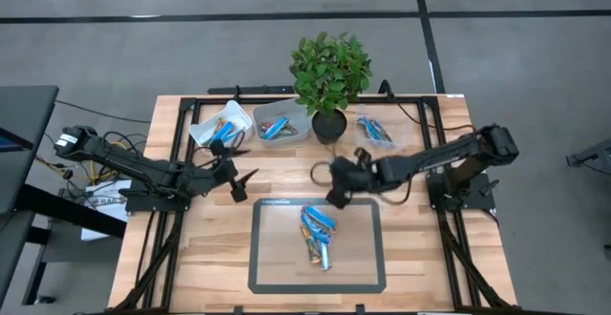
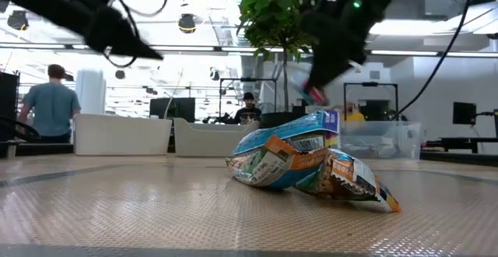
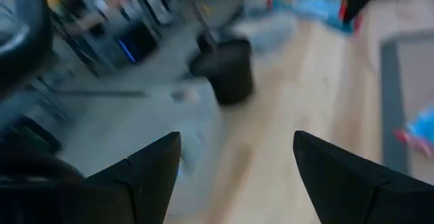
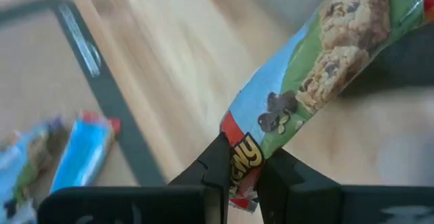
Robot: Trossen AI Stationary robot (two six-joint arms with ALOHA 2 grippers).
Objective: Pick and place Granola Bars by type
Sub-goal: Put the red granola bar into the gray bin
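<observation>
A heap of granola bars (image 1: 318, 231) in blue and orange wrappers lies on the dark-framed mat (image 1: 265, 258); the low view shows the heap (image 2: 299, 160) close up. My right gripper (image 4: 244, 173) hangs above the mat's far edge (image 1: 336, 197), shut on one bar (image 4: 319, 68) with a green and light-blue wrapper that shows a cookie. My left gripper (image 1: 242, 185) hovers open left of the mat, near the tubs, with nothing between its fingers (image 3: 156, 163). My right gripper pinches the bar's red-printed end (image 4: 245, 157) between its two fingers. The rest of the bar reaches out beyond the fingertips. The bar is lifted clear of the table and the mat.
A potted plant (image 1: 328, 122) stands at the far middle. Left of it are two translucent tubs (image 1: 218, 124) (image 1: 280, 124) with bars inside. More blue bars (image 1: 374, 132) lie in a clear tub right of the pot. People show in the room beyond the table.
</observation>
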